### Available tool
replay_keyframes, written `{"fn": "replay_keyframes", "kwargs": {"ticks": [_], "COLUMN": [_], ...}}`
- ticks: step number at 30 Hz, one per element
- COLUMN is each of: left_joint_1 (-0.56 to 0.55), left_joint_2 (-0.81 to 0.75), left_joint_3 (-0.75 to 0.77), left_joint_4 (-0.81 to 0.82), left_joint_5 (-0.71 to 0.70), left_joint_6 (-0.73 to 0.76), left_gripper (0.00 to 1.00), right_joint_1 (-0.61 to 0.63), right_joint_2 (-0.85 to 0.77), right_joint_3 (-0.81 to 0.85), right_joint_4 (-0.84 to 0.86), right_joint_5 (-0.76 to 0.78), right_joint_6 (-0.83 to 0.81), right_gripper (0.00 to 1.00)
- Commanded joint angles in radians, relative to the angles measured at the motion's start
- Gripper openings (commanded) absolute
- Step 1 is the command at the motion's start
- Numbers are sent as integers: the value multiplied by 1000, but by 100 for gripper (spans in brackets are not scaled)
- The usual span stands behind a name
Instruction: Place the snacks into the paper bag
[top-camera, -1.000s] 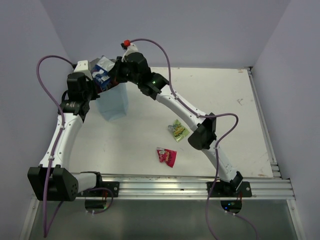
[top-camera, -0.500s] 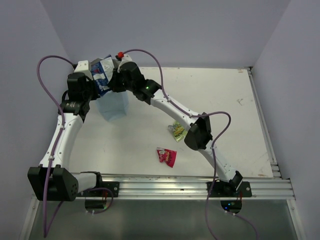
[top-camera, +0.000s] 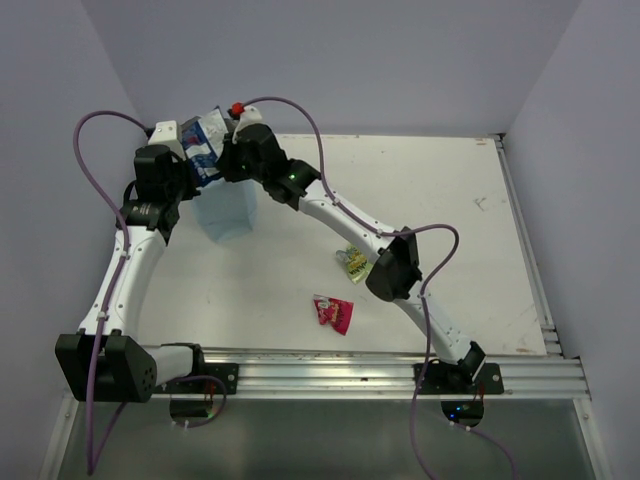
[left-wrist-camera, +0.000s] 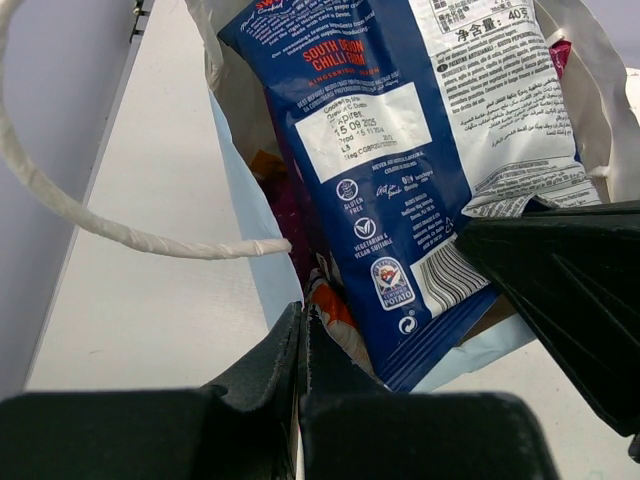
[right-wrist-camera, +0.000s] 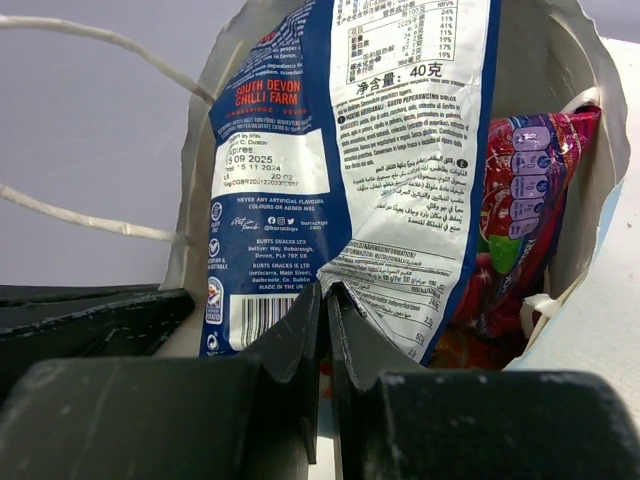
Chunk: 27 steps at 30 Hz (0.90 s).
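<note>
The pale blue paper bag stands at the table's far left. My left gripper is shut on its rim; in the left wrist view the closed fingertips pinch the bag wall. My right gripper is shut on the lower edge of the blue-and-white packet and holds it upright in the bag's mouth. The right wrist view shows the pinch on that packet. A magenta packet and an orange-and-white packet lie inside the bag. A green-yellow packet and a red packet lie on the table.
The bag's white cord handle loops out to the left. The back wall stands close behind the bag. A metal rail runs along the near edge, and another rail along the right edge.
My right arm has moved down a little, lowering the blue-and-white packet at the bag's mouth. The left gripper and the bag have stayed put.
</note>
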Motion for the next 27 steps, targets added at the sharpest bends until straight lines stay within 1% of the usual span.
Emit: {"fn": "replay_keyframes", "kwargs": {"ticks": [1, 6, 15, 16, 17, 19, 20, 23, 24, 25, 26, 27], "left_joint_1": [-4, -4, -4, -4, -4, -4, -4, -4, -4, -4, -4, -4], "left_joint_2": [-12, -12, -12, -14, -14, -17, -17, -21, -23, -24, -26, -27], "left_joint_3": [7, -4, -9, -10, -13, -13, -16, -16, -16, -18, -19, -19], "left_joint_4": [19, 28, 38, 38, 38, 41, 41, 42, 41, 39, 39, 41], "left_joint_5": [0, 6, 17, 17, 17, 14, 16, 13, 10, 7, 0, -1], "left_joint_6": [-8, -12, -12, -14, -12, -14, -15, -17, -17, -17, -17, -15], "left_gripper": [0, 0, 0, 0, 0, 0, 0, 0, 0, 0, 0, 0], "right_joint_1": [2, 2, 4, 5, 5, 4, 4, 5, 5, -1, -5, -15], "right_joint_2": [23, -2, -75, -91, -109, -175, -204, -322, -353, -417, -442, -470], "right_joint_3": [-4, -60, -14, -17, -24, -55, -66, -135, -193, -230, -268, -353], "right_joint_4": [-38, -95, -115, -110, -101, -81, -74, -61, -69, -74, -84, -103], "right_joint_5": [2, -27, -25, -39, -76, -91, -91, -67, -3, 31, 62, 88], "right_joint_6": [-64, -98, -148, -170, -179, -194, -197, -230, -237, -268, -288, -306], "right_gripper": [7, 6, 8, 34, 49, 53, 67, 94, 96, 99, 99, 99]}}
